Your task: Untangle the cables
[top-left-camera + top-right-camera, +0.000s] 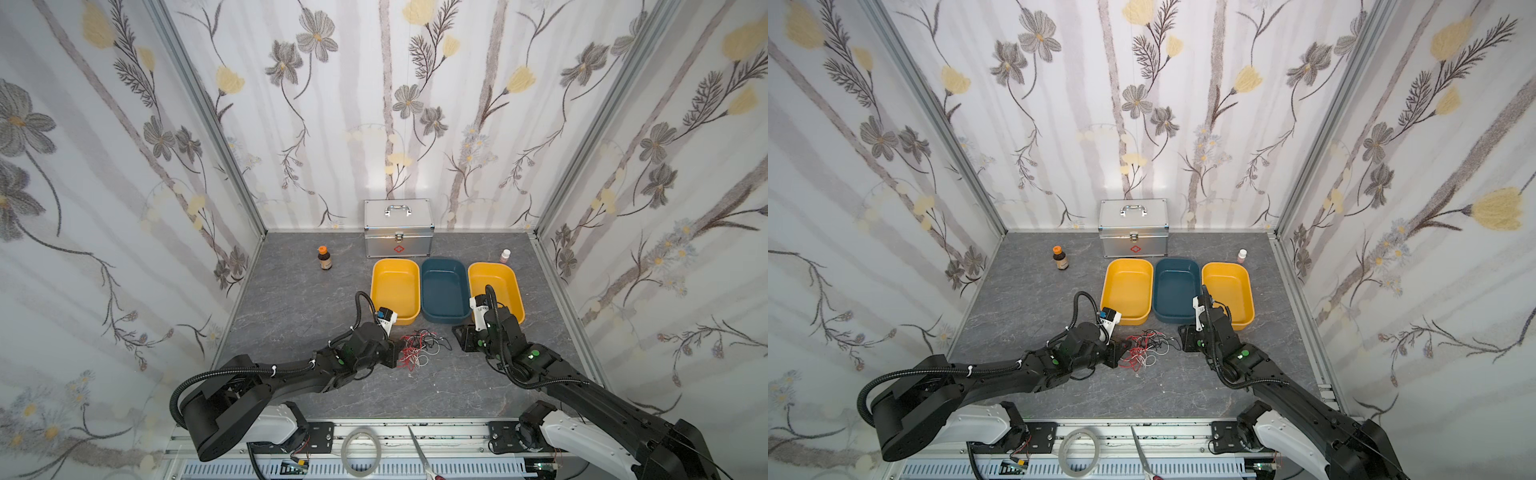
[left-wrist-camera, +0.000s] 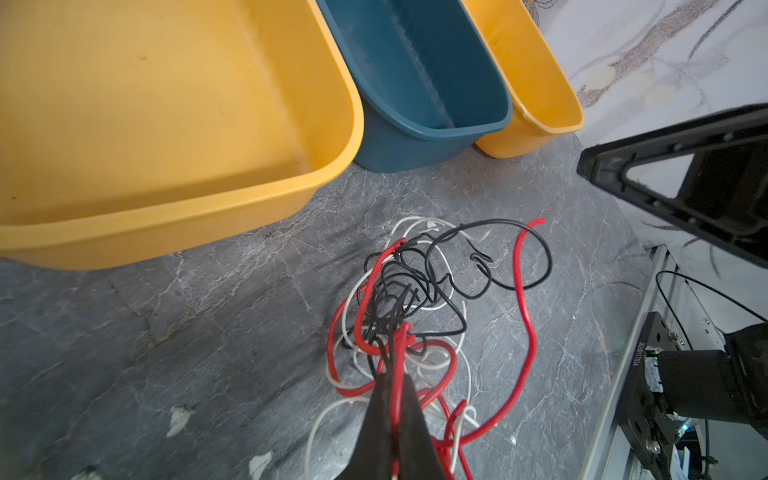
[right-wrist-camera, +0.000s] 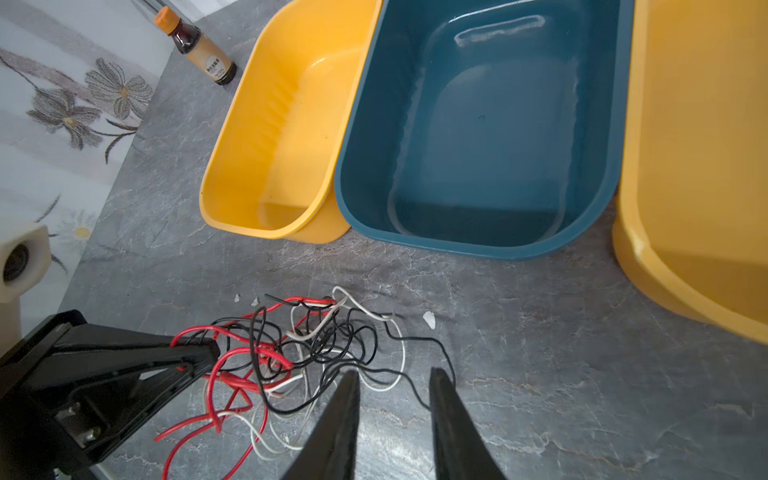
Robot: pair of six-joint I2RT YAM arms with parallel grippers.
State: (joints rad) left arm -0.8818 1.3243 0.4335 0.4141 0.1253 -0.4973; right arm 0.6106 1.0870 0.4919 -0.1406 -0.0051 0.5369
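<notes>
Separating has barely begun, I judge. The left hand (image 2: 392, 380) is pressed together on red and black strands of the thin, curly red, black and white cables (image 3: 299, 349), heaped near the middle of the grey marbled surface (image 1: 291, 316). The right hand (image 3: 392, 374), spread, sits at their edge. Next it should pinch one black loop and draw away.

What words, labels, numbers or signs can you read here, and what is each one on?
No word reads clearly.
Red cross sign, no lettering: front of the metal case.
Brown bottle label: print too blurred to read.
Small white-capped bottle: too small to read.
Motor sticker: too small to read.
</notes>
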